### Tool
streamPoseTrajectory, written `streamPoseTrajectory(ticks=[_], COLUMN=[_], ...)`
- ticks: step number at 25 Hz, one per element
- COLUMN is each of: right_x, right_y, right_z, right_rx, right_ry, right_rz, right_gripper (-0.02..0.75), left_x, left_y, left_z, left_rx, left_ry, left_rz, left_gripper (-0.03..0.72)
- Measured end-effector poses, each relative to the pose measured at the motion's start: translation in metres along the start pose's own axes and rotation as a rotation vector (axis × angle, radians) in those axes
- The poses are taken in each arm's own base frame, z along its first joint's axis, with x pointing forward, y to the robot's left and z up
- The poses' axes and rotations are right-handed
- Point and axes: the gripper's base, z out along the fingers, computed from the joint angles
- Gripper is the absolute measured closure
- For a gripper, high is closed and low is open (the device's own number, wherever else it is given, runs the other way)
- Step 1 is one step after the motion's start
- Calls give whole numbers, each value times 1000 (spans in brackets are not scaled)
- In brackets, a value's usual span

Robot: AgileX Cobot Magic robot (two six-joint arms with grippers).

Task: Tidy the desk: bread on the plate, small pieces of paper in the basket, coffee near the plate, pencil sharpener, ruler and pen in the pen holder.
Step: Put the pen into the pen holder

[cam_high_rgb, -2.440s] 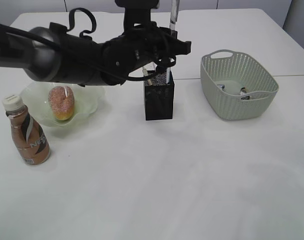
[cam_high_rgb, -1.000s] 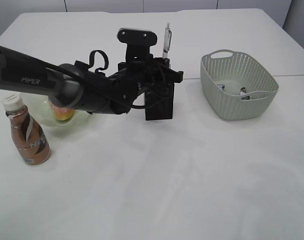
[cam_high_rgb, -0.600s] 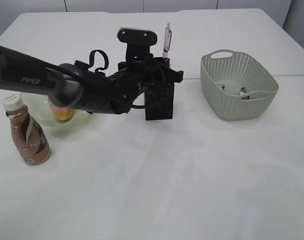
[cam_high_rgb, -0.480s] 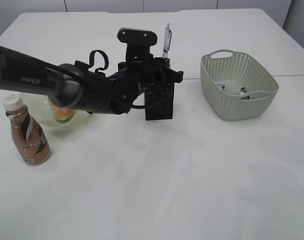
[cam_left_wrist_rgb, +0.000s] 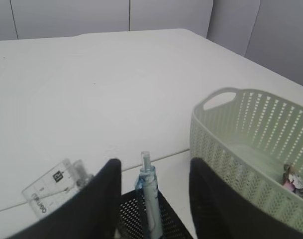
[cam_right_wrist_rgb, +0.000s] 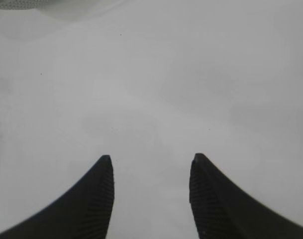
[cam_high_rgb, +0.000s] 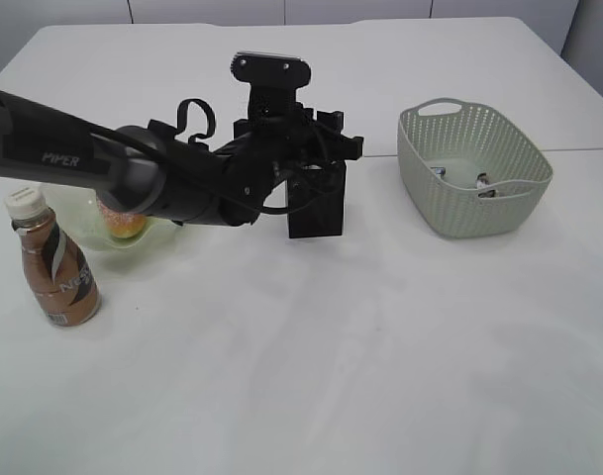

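"PIPER" on the left arm (cam_high_rgb: 63,158); bottle (cam_high_rgb: 53,267) lettering perhaps "NESCAFE".

1. One black mesh pen holder (cam_high_rgb: 316,203) stood on the table.
2. One pen (cam_left_wrist_rgb: 147,191) and one clear ruler (cam_left_wrist_rgb: 54,186) were in it.
3. One pale green basket (cam_high_rgb: 474,168) held at least two small paper pieces (cam_high_rgb: 482,182); the exact count could not be told.
4. One plate (cam_high_rgb: 83,213) carried one bread (cam_high_rgb: 123,224).
5. One coffee bottle (cam_high_rgb: 53,262) stood nearby.

Glossy black arm (cam_high_rgb: 133,178), looped cables, white "PIPER" lettering.
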Motion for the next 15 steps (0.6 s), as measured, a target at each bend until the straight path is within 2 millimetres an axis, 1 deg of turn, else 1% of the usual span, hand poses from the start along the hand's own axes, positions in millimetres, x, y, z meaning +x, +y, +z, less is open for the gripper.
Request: streamPoseTrajectory(ticks=[1, 3, 7, 9, 12, 15], right_x=[0, 0, 0, 0, 0, 0], right_y=[0, 0, 0, 0, 0, 0], right_z=[0, 0, 0, 0, 0, 0], right_rx=[0, 0, 0, 0, 0, 0], right_ry=[0, 0, 0, 0, 0, 0], right_rz=[0, 0, 0, 0, 0, 0], right_gripper=[343, 343, 343, 342, 343, 343], left_x=[0, -1, -4, -11, -34, -62], left_y=[0, 0, 0, -1, -5, -10], left_z=[0, 0, 0, -2, -11, -24], left_rx=[-1, -2, -4, 2, 24, 61], left_ry=[-5, -13, -29, -27, -5, 47], left_rz=[0, 0, -1, 24, 88, 112], left_gripper=[354, 319, 300, 297, 296, 301])
